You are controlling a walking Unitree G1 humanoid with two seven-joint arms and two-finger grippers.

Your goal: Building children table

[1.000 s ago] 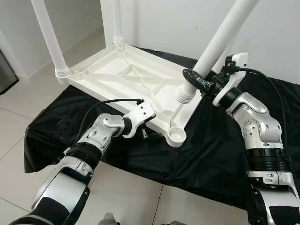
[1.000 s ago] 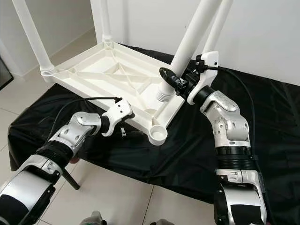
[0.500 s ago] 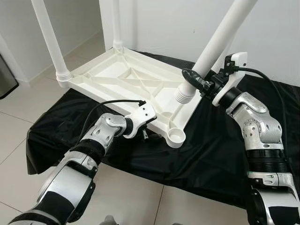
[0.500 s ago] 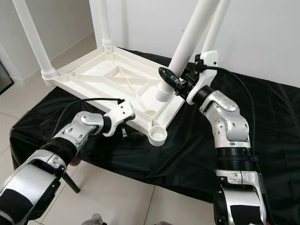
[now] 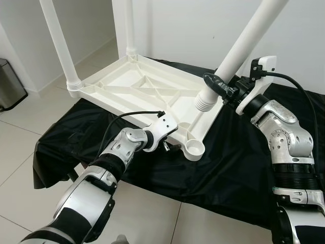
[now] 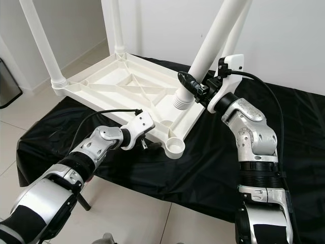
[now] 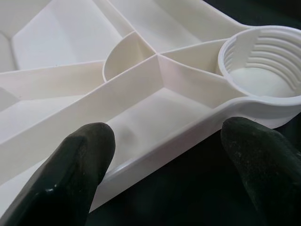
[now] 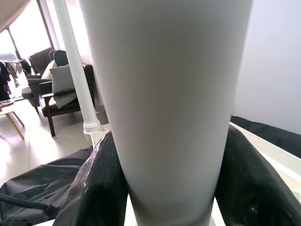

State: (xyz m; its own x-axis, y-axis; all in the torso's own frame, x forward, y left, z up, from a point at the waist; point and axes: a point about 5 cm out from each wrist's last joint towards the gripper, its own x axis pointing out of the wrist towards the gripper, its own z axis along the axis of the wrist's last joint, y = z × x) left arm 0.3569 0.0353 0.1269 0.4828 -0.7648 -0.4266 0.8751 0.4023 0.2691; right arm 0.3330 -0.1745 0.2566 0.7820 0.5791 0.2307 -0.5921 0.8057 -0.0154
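The white tabletop [image 5: 147,94] lies upside down on the black-covered worktop [image 5: 244,162], its near corner by the worktop's front edge. Three legs already stand at its other corners. The empty socket [image 5: 194,149] sits at that near corner, just beside the left hand [image 5: 165,146], whose fingers [image 7: 84,155] are spread wide either side of the tabletop's rim, not yet closed on it.

The right hand [image 5: 219,86] is clamped around the lower end of a loose leg [image 5: 238,53], fingers snug on both sides of the tube. The leg's long axis leans up and away toward the back right, its ribbed foot [image 5: 205,100] over the tabletop's right edge, just above and behind the empty near-corner socket. The right arm is the one placed to seat it; that calls for tipping the leg upright over the socket.

Against the view a second ago, the left hand has slid forward along the rim toward the empty socket, and the right hand keeps the same grip, though the camera has shifted as well.
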